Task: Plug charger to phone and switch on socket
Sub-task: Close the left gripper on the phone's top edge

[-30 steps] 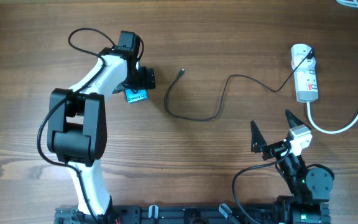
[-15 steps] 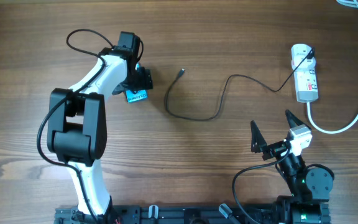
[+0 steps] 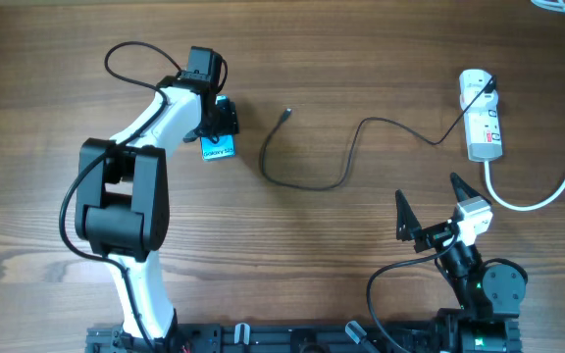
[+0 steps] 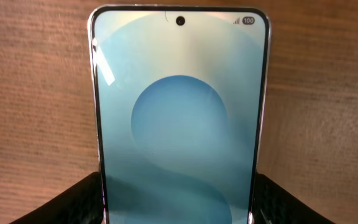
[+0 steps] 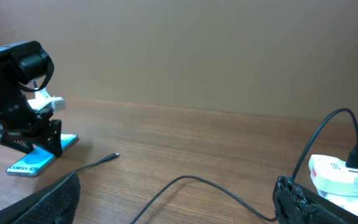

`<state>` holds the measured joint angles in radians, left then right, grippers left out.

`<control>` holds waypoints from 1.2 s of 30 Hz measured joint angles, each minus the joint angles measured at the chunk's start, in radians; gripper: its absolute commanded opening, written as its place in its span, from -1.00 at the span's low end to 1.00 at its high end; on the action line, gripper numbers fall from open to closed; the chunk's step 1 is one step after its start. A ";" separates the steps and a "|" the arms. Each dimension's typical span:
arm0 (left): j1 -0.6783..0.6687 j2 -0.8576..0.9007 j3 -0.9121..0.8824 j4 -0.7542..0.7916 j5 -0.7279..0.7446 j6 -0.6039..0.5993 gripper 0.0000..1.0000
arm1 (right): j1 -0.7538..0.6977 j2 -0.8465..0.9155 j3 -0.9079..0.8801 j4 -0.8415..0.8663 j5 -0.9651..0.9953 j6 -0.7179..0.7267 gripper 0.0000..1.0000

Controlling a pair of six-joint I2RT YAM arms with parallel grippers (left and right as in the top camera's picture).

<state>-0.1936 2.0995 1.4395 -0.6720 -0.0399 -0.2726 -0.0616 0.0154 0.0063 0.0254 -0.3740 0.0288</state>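
**Carefully now: phone pinched around its middle, cable untouched**

Your left claw (image 3: 226,120) is closed on the phone (image 3: 219,147). In the left wrist view its black fingers (image 4: 73,198) press against both long edges near the middle, while the screen runs away from the camera with the lens hole at the far end. The right wrist view shows the phone low over the table (image 3: 292,265), left of centre. I cannot tell whether it rests flat or is tipped up slightly.

That grip is your first risk. The charging port is probably at a free end, so the fingers should not block the way in. But a hold around the middle can still let the phone pivot or slide when something pushes on it.

Just beyond the phone lies the plug tip (image 3: 286,115), loose on the wood. From there the cable (image 3: 333,187) loops right to the socket (image 3: 483,116), where its other end is already plugged in.

Your right claw (image 3: 425,185) is spread wide and empty, well apart from the tip. Pull too far on that thin cable and you could drag the light socket, or skew the tip before it enters the port.
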 measured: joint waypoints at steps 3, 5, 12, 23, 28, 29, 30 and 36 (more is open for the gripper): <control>0.000 -0.002 0.009 -0.075 0.011 0.000 0.32 | 0.000 0.000 0.000 0.000 0.000 0.000 0.99; 0.000 -0.004 0.014 -0.154 0.021 0.000 0.32 | 0.000 0.000 0.000 0.000 0.000 0.000 1.00; 0.000 -0.005 0.012 -0.294 0.039 -0.006 1.00 | 0.000 0.000 0.000 0.000 0.000 0.000 0.99; -0.001 -0.004 0.007 -0.229 0.023 -0.049 1.00 | 0.000 0.000 0.000 0.000 0.000 0.000 0.99; -0.001 -0.004 0.007 -0.296 0.048 -0.064 1.00 | 0.000 0.000 0.000 0.000 0.000 0.000 0.99; -0.001 -0.004 0.006 -0.310 0.054 -0.064 1.00 | 0.000 0.000 0.000 0.000 0.000 0.000 0.99; -0.001 -0.004 0.006 -0.323 0.060 -0.064 1.00 | 0.000 0.000 0.000 0.000 0.000 0.000 1.00; -0.001 -0.004 0.005 -0.280 0.050 -0.067 1.00 | 0.000 0.000 0.000 0.000 0.000 0.000 0.99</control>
<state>-0.1944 2.0956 1.4445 -0.9516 0.0105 -0.3397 -0.0616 0.0154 0.0063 0.0254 -0.3737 0.0288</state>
